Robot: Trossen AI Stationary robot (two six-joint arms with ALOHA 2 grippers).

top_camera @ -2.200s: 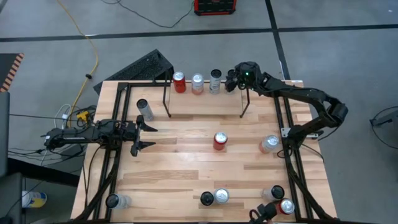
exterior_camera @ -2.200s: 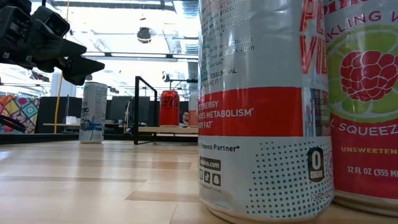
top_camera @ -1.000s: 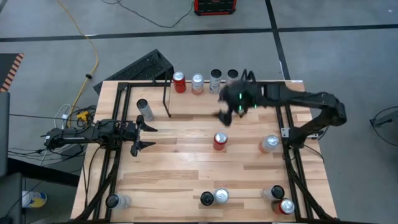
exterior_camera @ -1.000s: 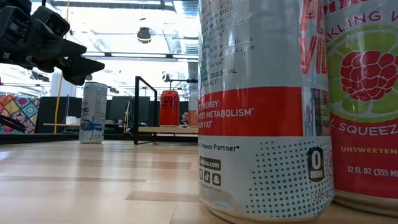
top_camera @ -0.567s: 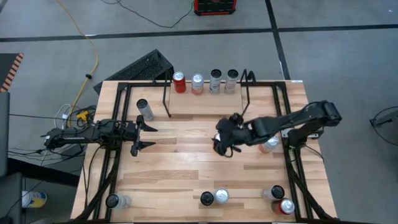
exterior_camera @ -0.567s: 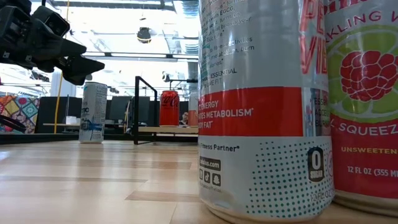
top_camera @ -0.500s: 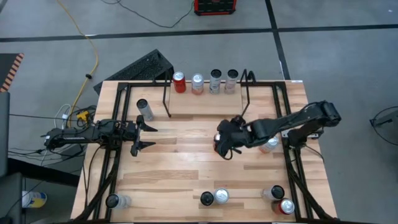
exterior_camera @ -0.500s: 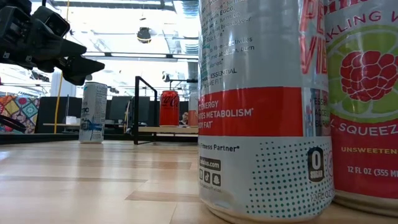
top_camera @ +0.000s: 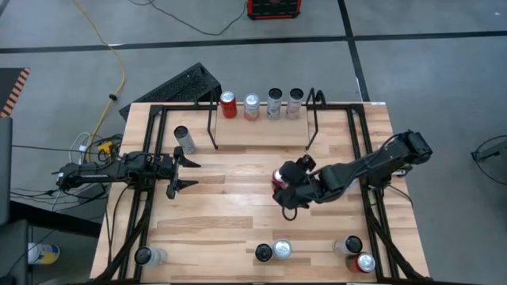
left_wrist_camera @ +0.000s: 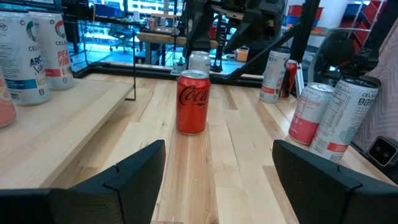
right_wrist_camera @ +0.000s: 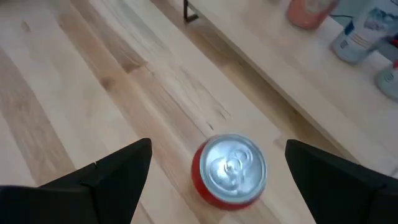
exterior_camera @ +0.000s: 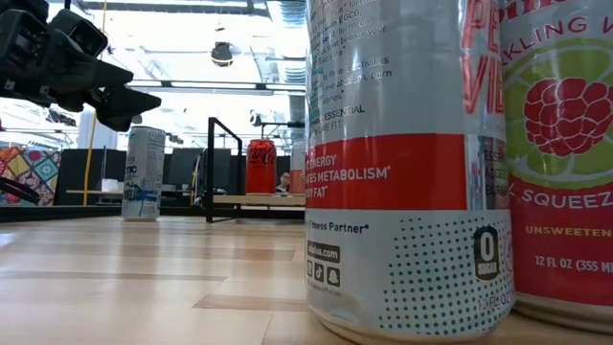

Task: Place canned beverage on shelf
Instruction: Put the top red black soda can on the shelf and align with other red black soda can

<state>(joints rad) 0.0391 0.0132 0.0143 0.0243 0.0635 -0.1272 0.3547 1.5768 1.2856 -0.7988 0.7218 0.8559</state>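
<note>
Shelf (top_camera: 261, 127): low black wire rack at the table's far edge, four cans (top_camera: 262, 104) standing in a row on it.
Target can: red cola can (right_wrist_camera: 229, 170) upright on the wood, in front of the shelf and well apart from it, roughly opposite the shelf's right half.
Right gripper (right_wrist_camera: 214, 177): your fingers stand wide, poised above the red can and straddling it; nothing is held.
Left gripper (top_camera: 181, 172): waiting in front of the shelf's left end, fingers parted, empty.
Risk one: in the right wrist view the can sits nearer one finger than the other – close from here and, in my judgement, that finger reaches it first and may push or tip it.
Risk two: the shelf's back row looks nearly full; I judge the remaining gap narrow – a loose placement could knock the neighbouring cans.
View difference, high: shows the shelf row and both arms, yet the right arm hides most of the red can.
View difference, left wrist: shows the can's side and label, which the right wrist view does not.
View difference, low: large near cans (exterior_camera: 407, 163) block most of it.
</note>
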